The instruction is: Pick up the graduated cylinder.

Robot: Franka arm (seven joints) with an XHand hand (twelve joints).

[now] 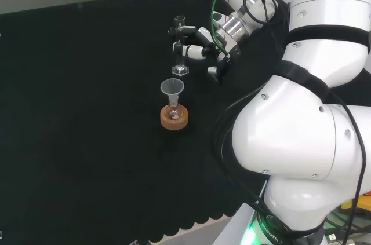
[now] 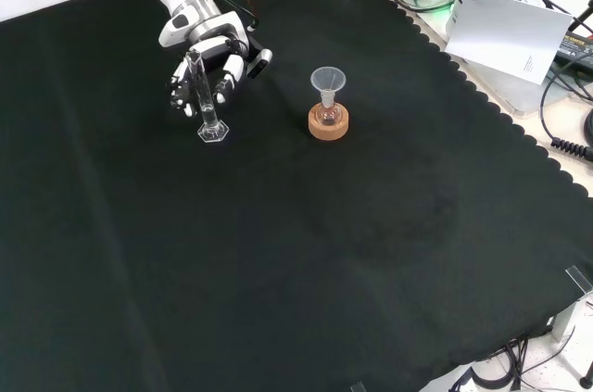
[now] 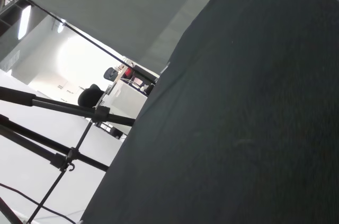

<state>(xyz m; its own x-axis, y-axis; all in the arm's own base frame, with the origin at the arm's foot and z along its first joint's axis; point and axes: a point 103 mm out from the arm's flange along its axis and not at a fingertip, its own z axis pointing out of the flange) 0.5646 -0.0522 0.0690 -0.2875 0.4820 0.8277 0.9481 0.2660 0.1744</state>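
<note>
The graduated cylinder (image 1: 179, 59) (image 2: 206, 105) is a slim clear tube standing upright on its hexagonal foot, which rests on the black cloth. In the head view the hand (image 1: 203, 39) reaches it from the right, with black and white fingers (image 1: 186, 51) curled round the tube's middle and upper part. In the front view the hand (image 2: 218, 54) sits just behind the cylinder, with fingers on both sides of it. The tube's top rim sticks out above the fingers.
A clear funnel (image 1: 172, 88) (image 2: 327, 80) sits in a small flask on a cork ring (image 1: 174, 119) (image 2: 328, 125), close beside the cylinder. The arm's white links (image 1: 307, 129) stand at the head view's right. A white sheet (image 2: 505, 31) and cables lie past the cloth's scalloped edge.
</note>
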